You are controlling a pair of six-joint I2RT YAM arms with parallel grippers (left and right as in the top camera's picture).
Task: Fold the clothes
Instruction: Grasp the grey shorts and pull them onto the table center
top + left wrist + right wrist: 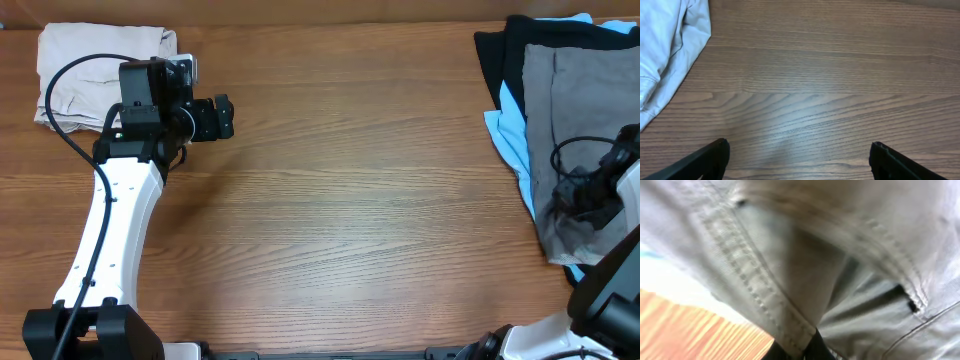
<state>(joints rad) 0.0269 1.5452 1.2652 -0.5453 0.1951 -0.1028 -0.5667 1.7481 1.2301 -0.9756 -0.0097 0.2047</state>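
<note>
The grey shorts [560, 130] lie on top of a pile at the table's right edge, over a light-blue garment [508, 135] and a black garment [498, 60]. My right gripper [590, 205] sits on the shorts' near part and is shut on a stitched fold of the grey cloth [790, 330], which fills the right wrist view. My left gripper [222, 117] is open and empty over bare wood at the far left, its two fingertips [800, 152] wide apart. A folded beige garment [95, 70] lies just behind and left of it, and shows in the left wrist view [667, 45].
The wooden table [350, 200] stretches between the two arms. The left arm's white link [115, 220] and black cable run along the left side. The pile hangs near the right table edge.
</note>
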